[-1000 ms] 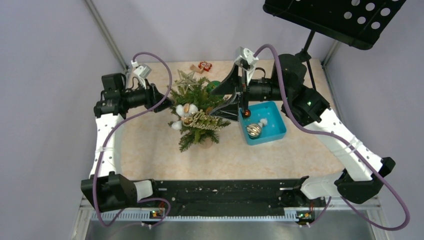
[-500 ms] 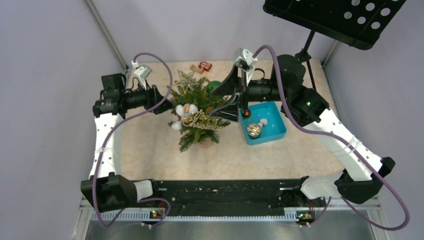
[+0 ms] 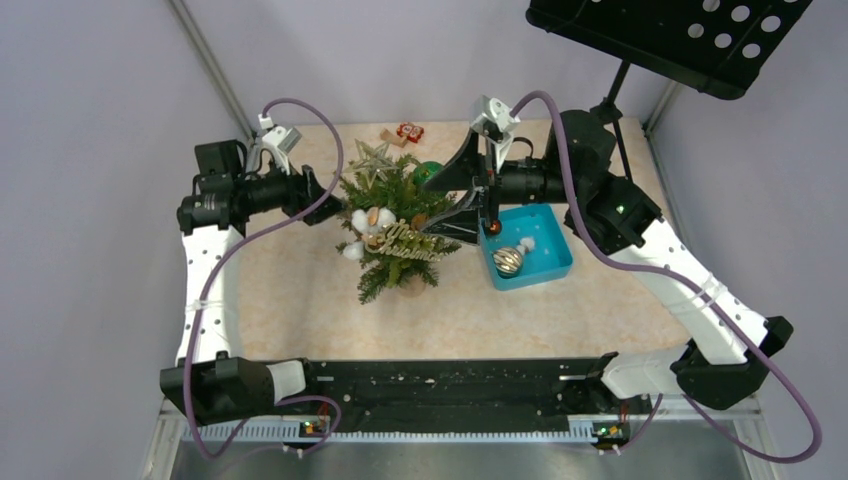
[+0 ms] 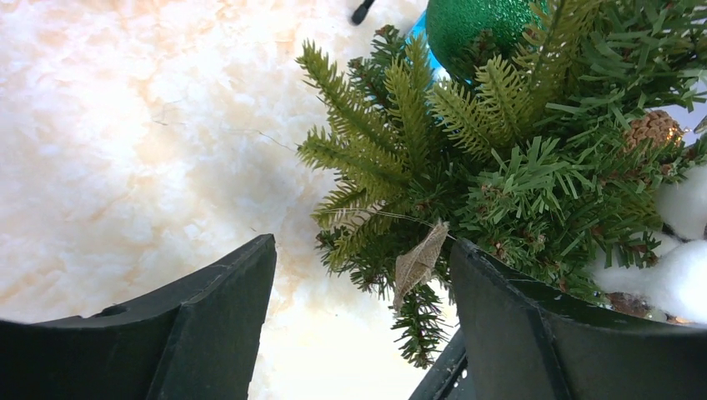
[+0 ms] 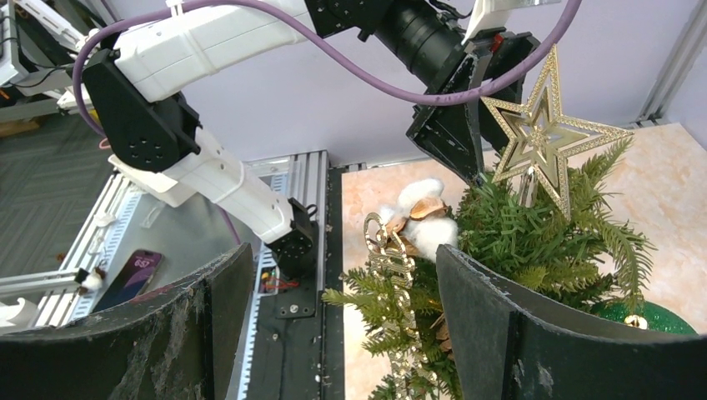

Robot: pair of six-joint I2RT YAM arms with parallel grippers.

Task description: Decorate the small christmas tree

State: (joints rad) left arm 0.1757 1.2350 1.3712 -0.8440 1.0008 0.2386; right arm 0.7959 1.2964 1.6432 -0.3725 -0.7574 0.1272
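Table [image 3: 300,290]: pale, marbled top.
Blue tray [image 3: 553,255]: on the table's right half, holding a striped bauble [image 3: 508,260] (a small white piece [image 3: 526,243] lies just beside it).
Music stand [image 3: 680,35]: black, perforated, over the far right corner.
Red trinket [image 3: 409,131]: at the table's far edge.
Phone [image 5: 133,275]: lying flat, off the table.

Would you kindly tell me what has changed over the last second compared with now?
The left claw has opened and drawn back a little to its left, away from the small christmas tree; nothing is held between its fingers. The right claw, open beside the tree, the gold star and the teal tray stayed as they were.
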